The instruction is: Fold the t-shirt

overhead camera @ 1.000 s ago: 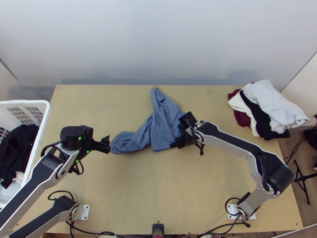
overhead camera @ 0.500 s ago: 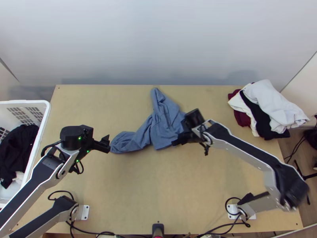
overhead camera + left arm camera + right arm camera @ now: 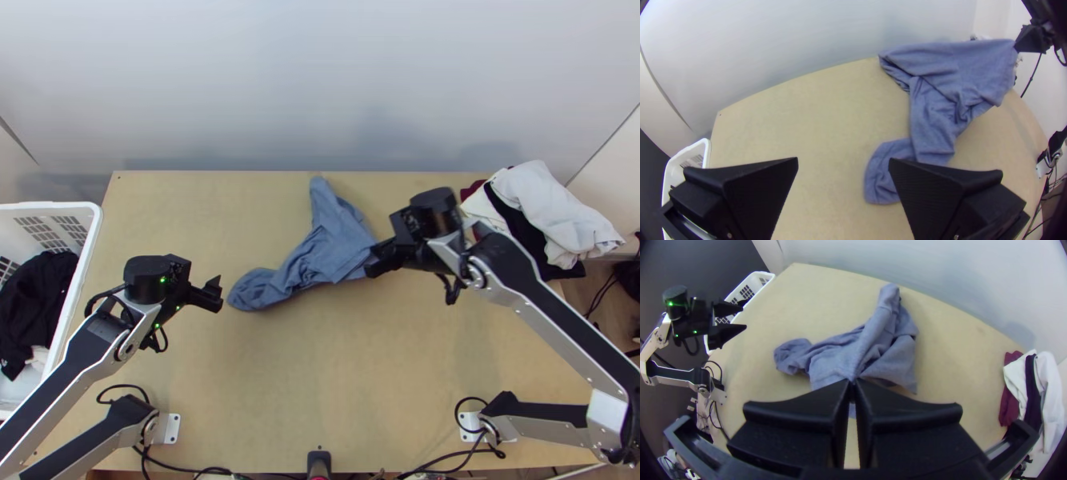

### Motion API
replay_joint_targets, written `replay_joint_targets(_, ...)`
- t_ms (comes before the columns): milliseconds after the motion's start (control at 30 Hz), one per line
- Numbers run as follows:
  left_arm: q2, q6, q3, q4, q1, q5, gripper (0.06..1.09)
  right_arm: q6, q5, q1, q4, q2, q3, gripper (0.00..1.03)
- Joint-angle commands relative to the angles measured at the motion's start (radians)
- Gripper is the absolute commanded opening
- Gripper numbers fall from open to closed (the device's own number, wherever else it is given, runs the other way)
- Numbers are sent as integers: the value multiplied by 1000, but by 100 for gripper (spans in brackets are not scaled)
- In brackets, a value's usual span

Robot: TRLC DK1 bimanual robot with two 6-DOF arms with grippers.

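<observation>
The blue-grey t-shirt point(image 3: 326, 244) lies bunched near the table's middle, one narrow end toward the back and another toward the left. At its right edge my right gripper point(image 3: 373, 267) is shut on the cloth and holds that part raised. In the right wrist view the fingers of my right gripper point(image 3: 852, 383) meet on the shirt point(image 3: 840, 358). My left gripper point(image 3: 220, 294) stands open just left of the shirt's left end, apart from it. In the left wrist view nothing is between the fingers of my left gripper point(image 3: 843, 164), and the shirt point(image 3: 933, 115) stretches up to the other gripper.
A white basket point(image 3: 90, 240) with dark clothes stands left of the table point(image 3: 304, 384). At the back right lies a pile of white, black and maroon clothes point(image 3: 544, 212), close to the right arm. Bare tabletop lies in front of the shirt.
My right gripper has moved right and slightly back, lifting and drawing the shirt's right part along. The shirt's left end has slid slightly right. The left arm has barely moved.
</observation>
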Motion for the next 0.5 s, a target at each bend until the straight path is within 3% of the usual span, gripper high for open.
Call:
replay_joint_targets(0,5,15,9,-11,0,0,105,-32,1,-9,-101,-34,161,5)
replay_joint_targets(133,-1,15,12,-34,0,0,105,-19,-2,12,-196,-3,410,4)
replay_joint_targets(267,-3,10,11,-41,0,1,105,60,-10,6,-198,98,664,4)
replay_joint_targets(400,-5,10,12,-48,-2,1,105,68,-10,-42,-162,208,735,4)
replay_joint_targets(433,-5,10,17,-52,-2,1,105,68,-10,-45,-165,231,735,7)
replay_joint_targets(467,-5,10,18,-57,-2,0,105,68,-11,-46,-167,241,721,20)
